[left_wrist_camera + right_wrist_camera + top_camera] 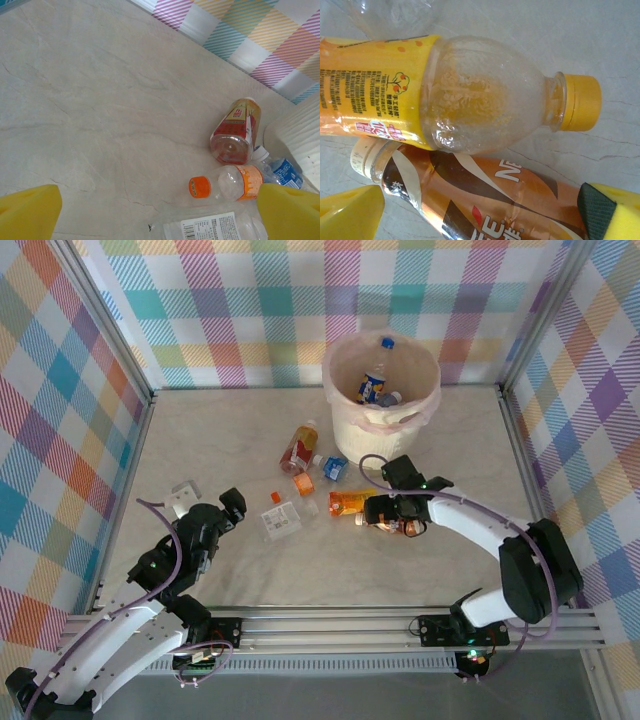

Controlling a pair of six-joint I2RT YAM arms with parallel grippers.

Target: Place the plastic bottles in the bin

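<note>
Right gripper (480,215): seen spread wide in the right wrist view, with a yellow fingertip at each lower corner of the frame; nothing is clamped.
Brown-labelled bottle (485,195): laid on its side along the bottom of that frame, between the two fingertips; whether it is touched by them cannot be told.
Yellow-labelled bottle (445,95): laid just above the brown-labelled bottle and against it, its yellow cap (580,102) turned to the right edge.
Left gripper (159,212): held wide open in the left wrist view, and nothing is gripped.
Flattened clear bottle (210,227): cut off by the bottom edge of the left wrist view, a white barcode label on it.
Orange-capped bottle (225,182): laid on its side at lower right, just above the flattened clear bottle.
Red-labelled bottle (235,132): laid at right of centre, its base turned to the camera.
Blue-labelled bottle (280,172): found at the right edge, just beside the bin wall.
Bin (350,425): placed at upper centre of the top view, a pink liner (335,365) folded over its rim.
Bottles in the bin (375,380): at least two are seen inside, one with a blue cap.
Table (450,570): pale and marbled; all the loose bottles are gathered at its centre, below the bin.
</note>
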